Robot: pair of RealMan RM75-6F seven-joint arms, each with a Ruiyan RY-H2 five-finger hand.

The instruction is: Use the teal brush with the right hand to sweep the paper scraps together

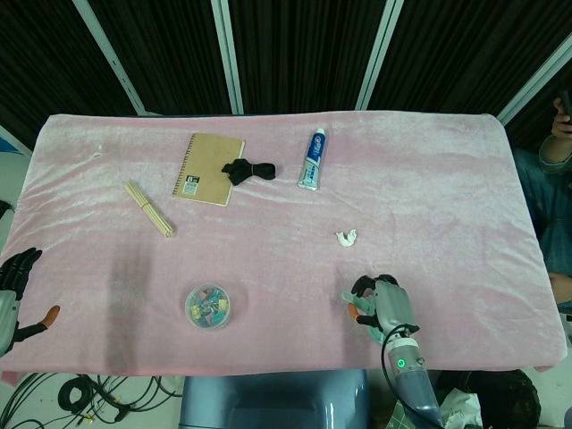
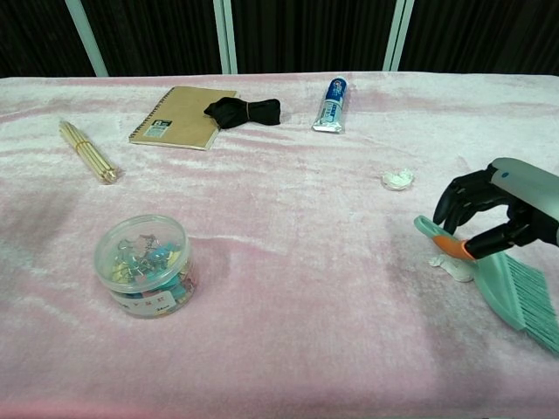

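While the right hand (image 2: 500, 209) grips the teal brush (image 2: 502, 281) low over one paper scrap (image 2: 452, 264), another scrap (image 2: 397, 179) lies apart behind it. Toothpaste (image 2: 331, 104) sits farther back; the left hand (image 1: 12, 290) rests open at the table edge

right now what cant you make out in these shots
- Near scrap: the right hand and brush cover a small part of it in the chest view; hidden in the head view.
- Brush bristles: cut off by the chest view's right edge.
- Left hand: cut off by the head view's left edge.
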